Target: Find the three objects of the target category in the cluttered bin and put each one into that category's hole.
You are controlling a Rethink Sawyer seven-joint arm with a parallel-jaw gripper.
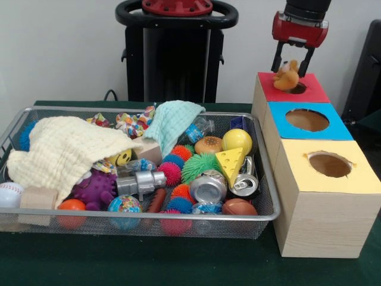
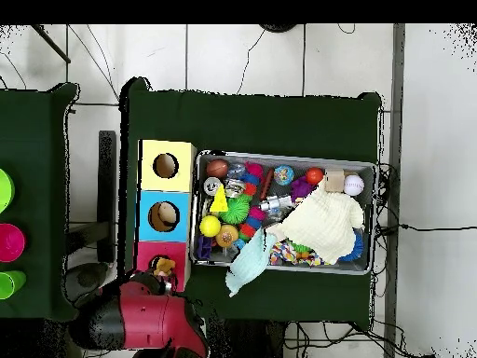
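My gripper [image 1: 292, 71] hangs over the red-topped box [image 1: 317, 90] at the far end of the row of three boxes. Its fingers are spread, open, on either side of a small orange plush animal [image 1: 287, 76]. The plush sits at the rim of the red box's hole [image 1: 299, 88]; in the overhead view the plush [image 2: 165, 270] shows just past my red arm [image 2: 140, 312]. The wire mesh bin [image 1: 149, 217] is full of toys: a cheese wedge [image 1: 231, 164], a burger [image 1: 208, 145], a yellow ball [image 1: 237, 141], spiky balls and cans.
The blue box [image 1: 342, 130] and the yellow box [image 1: 360, 182] stand nearer, each with a round hole. A cream cloth [image 1: 65, 149] and a teal cloth [image 1: 172, 122] cover part of the bin. Coloured cups [image 2: 7, 242] stand on a second table.
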